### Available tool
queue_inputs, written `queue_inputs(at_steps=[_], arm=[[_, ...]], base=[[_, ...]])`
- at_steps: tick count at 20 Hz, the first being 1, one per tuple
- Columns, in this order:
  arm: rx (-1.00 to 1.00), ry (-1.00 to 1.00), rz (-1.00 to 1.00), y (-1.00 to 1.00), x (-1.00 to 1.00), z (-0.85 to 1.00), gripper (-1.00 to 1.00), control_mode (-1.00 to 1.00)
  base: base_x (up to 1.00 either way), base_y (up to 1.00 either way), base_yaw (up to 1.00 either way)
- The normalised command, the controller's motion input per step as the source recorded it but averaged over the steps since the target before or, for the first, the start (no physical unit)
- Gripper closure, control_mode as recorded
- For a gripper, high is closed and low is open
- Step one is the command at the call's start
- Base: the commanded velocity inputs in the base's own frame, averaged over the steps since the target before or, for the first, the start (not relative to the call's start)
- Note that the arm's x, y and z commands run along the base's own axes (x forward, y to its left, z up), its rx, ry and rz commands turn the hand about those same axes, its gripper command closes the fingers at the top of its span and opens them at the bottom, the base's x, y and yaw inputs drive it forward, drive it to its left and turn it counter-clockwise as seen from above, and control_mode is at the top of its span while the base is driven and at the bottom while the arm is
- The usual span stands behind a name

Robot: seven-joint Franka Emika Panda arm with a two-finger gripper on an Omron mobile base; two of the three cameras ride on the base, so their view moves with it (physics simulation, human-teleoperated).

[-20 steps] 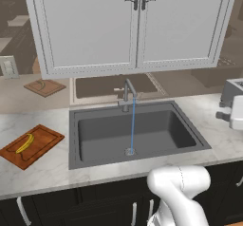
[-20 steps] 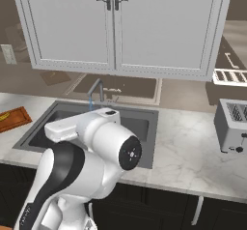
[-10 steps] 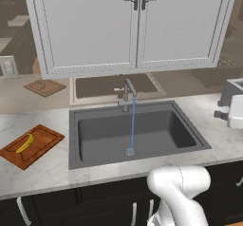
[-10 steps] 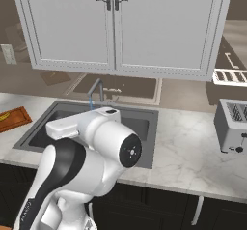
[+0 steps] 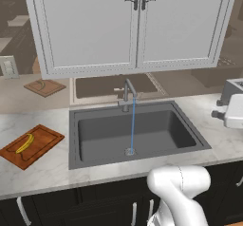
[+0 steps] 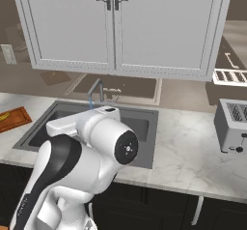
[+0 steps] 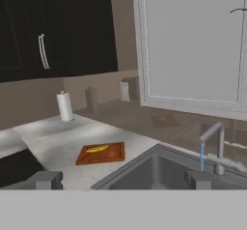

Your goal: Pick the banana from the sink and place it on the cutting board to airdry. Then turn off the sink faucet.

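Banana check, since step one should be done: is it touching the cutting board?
Touching. The left base view shows the banana lying flat on the cutting board, with no gap.

Robot's arm hides none of the sink (image 6: 144,127) basin in the left base view.

A home kitchen, rendered. Shown by the marble bench (image 5: 52,173) with a recessed sink (image 5: 95,139), running faucet (image 5: 128,93) and toaster (image 6: 233,125). Also white wall cabinets (image 5: 133,25) above, dark ones below.
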Motion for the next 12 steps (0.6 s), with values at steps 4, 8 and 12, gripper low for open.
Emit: queue_inputs(at_steps=[4,8,12], arm=[[-0.07,0.00,-0.10,0.03,0.11,-0.07,-1.00,-1.00],[-0.07,0.00,-0.11,0.04,0.15,-0.13,-1.00,-1.00],[-0.03,0.00,-0.07,0.01,0.18,-0.09,-1.00,-1.00]], base=[[0.00,0.00,0.00],[0.00,0.00,0.00],[0.00,0.00,0.00]])
